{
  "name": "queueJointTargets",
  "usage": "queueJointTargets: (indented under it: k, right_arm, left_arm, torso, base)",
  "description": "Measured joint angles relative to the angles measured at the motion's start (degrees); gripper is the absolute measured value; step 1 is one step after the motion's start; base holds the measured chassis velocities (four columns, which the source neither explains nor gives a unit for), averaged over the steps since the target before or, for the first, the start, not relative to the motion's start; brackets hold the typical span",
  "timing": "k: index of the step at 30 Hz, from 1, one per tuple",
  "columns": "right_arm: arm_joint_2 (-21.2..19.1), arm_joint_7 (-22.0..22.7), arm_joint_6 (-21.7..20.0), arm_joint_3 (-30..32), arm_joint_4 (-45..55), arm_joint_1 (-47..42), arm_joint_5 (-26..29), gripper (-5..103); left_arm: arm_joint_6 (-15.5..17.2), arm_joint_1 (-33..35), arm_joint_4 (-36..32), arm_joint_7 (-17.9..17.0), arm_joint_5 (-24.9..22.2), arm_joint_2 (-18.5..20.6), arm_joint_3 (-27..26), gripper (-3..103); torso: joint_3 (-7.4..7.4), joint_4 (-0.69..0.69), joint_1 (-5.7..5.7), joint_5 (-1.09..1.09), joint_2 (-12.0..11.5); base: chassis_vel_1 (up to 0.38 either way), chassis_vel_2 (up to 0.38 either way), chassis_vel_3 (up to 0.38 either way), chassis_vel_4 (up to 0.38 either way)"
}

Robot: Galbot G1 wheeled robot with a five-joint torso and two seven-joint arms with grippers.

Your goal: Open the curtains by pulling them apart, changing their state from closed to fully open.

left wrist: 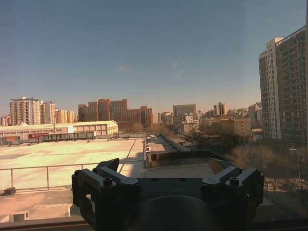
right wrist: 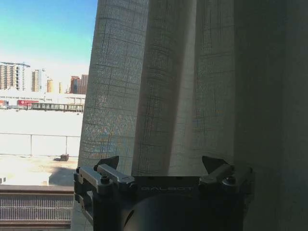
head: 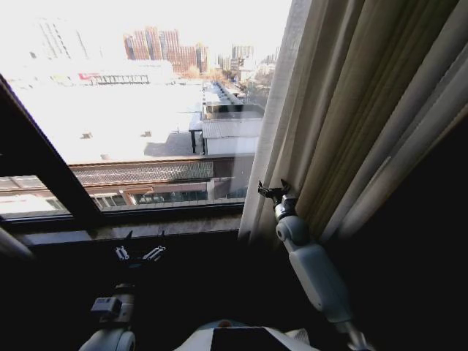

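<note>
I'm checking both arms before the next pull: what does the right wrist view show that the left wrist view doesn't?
The right wrist view has the curtain bunched in pleats directly ahead of the right gripper, jaws open, with a strip of window beside the fabric. The left wrist view has bare glass ahead of the left gripper, jaws open, and tall apartment blocks at one edge. Both show the rooftop railing and the distant skyline outside.

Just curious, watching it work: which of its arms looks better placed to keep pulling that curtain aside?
The right. Its right gripper is open right at the curtain edge, folds directly ahead. The left gripper hangs low by the sill, open, facing bare window.
</note>
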Motion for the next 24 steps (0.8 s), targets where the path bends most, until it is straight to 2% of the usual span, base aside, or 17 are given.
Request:
queueJointTargets:
  k: [1, 4, 7, 9, 10, 12, 15, 16, 19, 20, 22, 24]
  right_arm:
    - [0.1, 0.0, 0.3, -0.2, -0.8, 0.7, 0.1, 91]
    - [0.2, -0.1, 0.5, -0.4, -1.6, 1.4, 0.2, 86]
    - [-0.1, -0.1, 0.7, -0.8, -2.0, 2.4, 0.9, 70]
    - [-0.2, -0.1, 0.7, -0.9, -2.0, 2.5, 1.0, 70]
    - [-0.4, -0.1, 0.7, -0.9, -2.0, 2.7, 1.1, 59]
    - [-0.7, -0.1, 0.7, -0.9, -2.0, 2.8, 1.4, 59]
    - [-1.4, -0.2, 0.8, -0.8, -1.6, 2.7, 2.1, 42]
    - [-1.4, -0.2, 0.8, -0.8, -1.6, 2.7, 2.1, 42]
    - [-2.0, -0.4, 1.0, -1.0, -0.9, 2.0, 2.6, 27]
    - [-2.0, -0.4, 1.0, -1.0, -0.9, 2.0, 2.6, 27]
    - [-2.3, -0.7, 1.2, -0.9, -0.6, 1.9, 2.8, 15]
    - [-2.4, -0.8, 1.3, -0.9, -0.6, 1.9, 2.8, 15]
  left_arm:
    - [0.0, 0.0, 0.0, 0.0, 0.0, -0.1, 0.2, 100]
    - [0.0, 0.0, 0.0, 0.0, 0.1, -0.4, 0.4, 100]
    - [0.0, 0.1, -0.2, 0.0, 0.1, -0.6, 0.1, 100]
    - [0.0, 0.1, -0.2, 0.0, 0.1, -0.7, 0.0, 100]
    - [0.0, 0.1, -0.3, 0.0, 0.1, -0.7, -0.1, 100]
    - [0.0, 0.1, -0.3, 0.0, 0.1, -0.8, -0.2, 100]
    - [0.0, 0.1, -0.3, -0.2, 0.1, -1.1, -0.2, 100]
    - [0.0, 0.1, -0.3, -0.2, 0.1, -1.1, -0.2, 100]
    - [0.0, 0.1, -0.4, -0.3, 0.1, -1.2, -0.2, 100]
    - [0.0, 0.1, -0.4, -0.3, 0.1, -1.2, -0.2, 100]
    - [0.0, 0.1, -0.5, -0.3, 0.1, -1.3, -0.4, 100]
    - [0.0, 0.1, -0.5, -0.3, 0.1, -1.3, -0.4, 100]
  torso:
    - [0.0, -0.01, 0.0, 0.0, 0.0]
    - [0.0, 0.0, 0.0, 0.0, 0.0]
    - [0.0, 0.0, 0.0, 0.01, 0.0]
    - [0.0, 0.0, 0.0, 0.0, 0.0]
    - [0.0, 0.0, 0.0, 0.0, 0.0]
    - [0.0, 0.0, 0.0, 0.0, 0.0]
    - [0.0, 0.0, 0.0, 0.0, 0.0]
    - [0.0, 0.0, 0.0, 0.0, 0.0]
    - [0.0, -0.01, 0.0, 0.01, 0.0]
    - [0.0, -0.01, 0.0, 0.01, 0.0]
    - [0.0, 0.0, 0.0, 0.0, 0.0]
    - [0.0, 0.0, 0.0, 0.0, 0.0]
  base:
    - [0.0, 0.0, 0.0, 0.0]
    - [0.0, 0.0, 0.0, 0.0]
    - [0.0, 0.0, 0.0, 0.0]
    - [0.0, 0.0, 0.0, 0.0]
    - [0.0, 0.0, 0.0, 0.0]
    - [0.0, 0.0, 0.0, 0.0]
    - [0.0, 0.0, 0.0, 0.0]
    - [0.0, 0.0, 0.0, 0.0]
    - [0.0, 0.0, 0.0, 0.0]
    - [0.0, 0.0, 0.0, 0.0]
    - [0.0, 0.0, 0.0, 0.0]
    - [0.0, 0.0, 0.0, 0.0]
